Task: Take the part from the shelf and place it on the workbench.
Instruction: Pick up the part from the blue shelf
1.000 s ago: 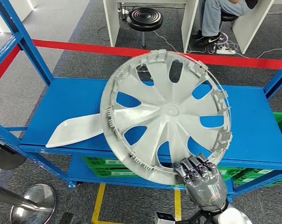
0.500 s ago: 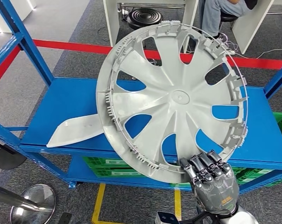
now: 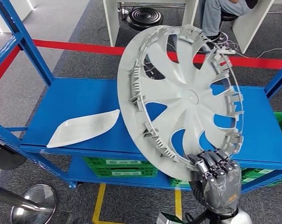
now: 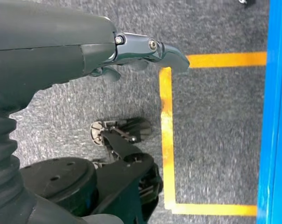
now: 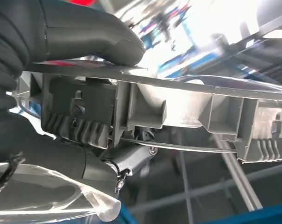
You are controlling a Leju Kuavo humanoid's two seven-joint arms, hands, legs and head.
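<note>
Hubcap (image 3: 183, 100): large grey wheel cover, spoked, with openings between the spokes. Held up clear of the shelf (image 3: 72, 100), steeply tilted, its ribbed inner side with clips and wire ring facing the camera. Its lower rim sits in the right hand; the rest stands above the blue shelf deck and crosses the red floor line (image 3: 80, 47) behind.

Right hand (image 3: 217, 179): grips the hubcap at the lower rim, dark fingers (image 3: 212, 163) curled over the edge. In the right wrist view the thumb (image 5: 97, 35) lies on one face of the rim (image 5: 189, 100) and the fingers close on the clip side.

Left hand (image 4: 97, 51): hangs over grey carpet beside yellow floor tape (image 4: 166, 135), nothing in it, fingers stretched out loosely.

Trim piece (image 3: 84, 127): pale, long, pointed, lying flat on the shelf deck left of the hubcap, apart from it.

Green crates (image 3: 120, 166): on the lower shelf level, under the deck.

Background: black stool (image 3: 144, 17) between white desk legs; a seated person's legs (image 3: 212, 16) at upper right.
</note>
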